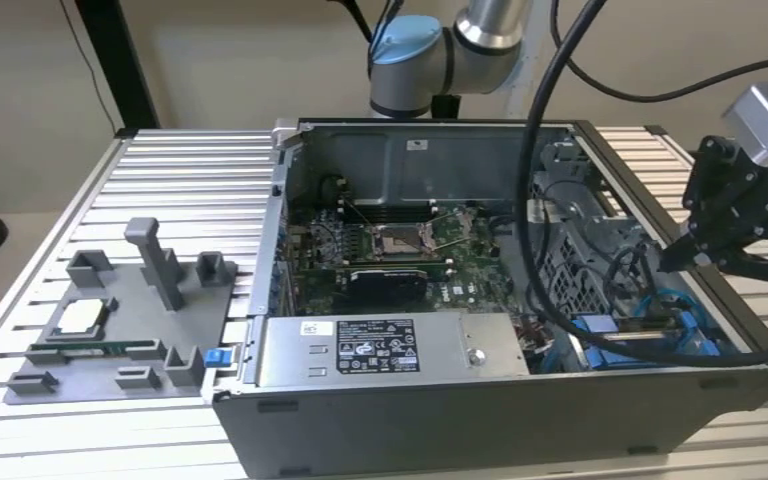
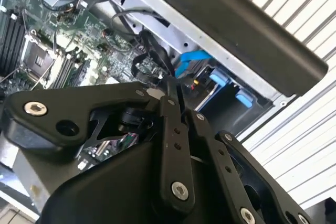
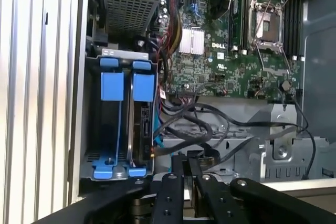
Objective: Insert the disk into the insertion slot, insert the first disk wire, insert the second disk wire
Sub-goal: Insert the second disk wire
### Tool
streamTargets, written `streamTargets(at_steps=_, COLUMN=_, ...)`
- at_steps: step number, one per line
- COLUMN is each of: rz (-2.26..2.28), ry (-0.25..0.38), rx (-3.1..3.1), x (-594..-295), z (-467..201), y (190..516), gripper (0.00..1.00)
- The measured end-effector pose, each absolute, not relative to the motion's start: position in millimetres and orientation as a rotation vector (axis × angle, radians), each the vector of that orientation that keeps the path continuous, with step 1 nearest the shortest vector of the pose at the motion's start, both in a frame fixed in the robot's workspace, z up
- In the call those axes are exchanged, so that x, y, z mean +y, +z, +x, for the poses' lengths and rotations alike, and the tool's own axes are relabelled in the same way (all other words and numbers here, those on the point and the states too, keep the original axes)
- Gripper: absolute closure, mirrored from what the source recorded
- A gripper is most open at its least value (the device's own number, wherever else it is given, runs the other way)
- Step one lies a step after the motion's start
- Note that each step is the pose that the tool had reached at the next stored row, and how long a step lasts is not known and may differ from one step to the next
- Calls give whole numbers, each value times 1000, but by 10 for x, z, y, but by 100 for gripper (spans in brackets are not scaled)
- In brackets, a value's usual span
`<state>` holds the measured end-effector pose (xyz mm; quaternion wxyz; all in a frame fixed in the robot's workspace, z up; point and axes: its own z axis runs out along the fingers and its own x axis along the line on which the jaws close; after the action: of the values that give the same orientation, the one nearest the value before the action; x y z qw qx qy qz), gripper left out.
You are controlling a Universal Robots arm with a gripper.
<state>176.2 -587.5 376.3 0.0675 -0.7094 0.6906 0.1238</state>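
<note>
The fingers (image 3: 174,198) are seen drawn close together in both wrist views. Whether something thin is pinched between them cannot be told. A tangle of black wires (image 3: 195,125) is found just beyond the tips, with a blue wire (image 3: 157,142) beside it.

The insertion slot (image 3: 88,129) is set just past those wires, against the outer wall of the computer case (image 1: 491,420). Two compartments are shown side by side, each capped by a blue tab. The disk (image 3: 142,129) is judged to be seated already in the compartment nearer the motherboard (image 3: 220,66). The other compartment appears to hold nothing but a blue rail. The slot's long axis is judged to run roughly along the line in which the fingers point, so the disk's wire end is faced towards them.

In the exterior view, the fingers are held above the case's corner at the exterior view's right, over the black wires beside the slot.

A white printed label is carried by the grey power supply (image 1: 384,345), and white lettering is printed on the motherboard. Neither is read out here. The case is stood on a ribbed metal counter (image 1: 184,200).
</note>
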Motion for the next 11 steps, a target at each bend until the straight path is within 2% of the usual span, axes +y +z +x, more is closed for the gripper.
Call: streamTargets(at_steps=11, rz=-2140, ry=360, rx=2082, x=-5884, z=1455, y=3761, gripper=100)
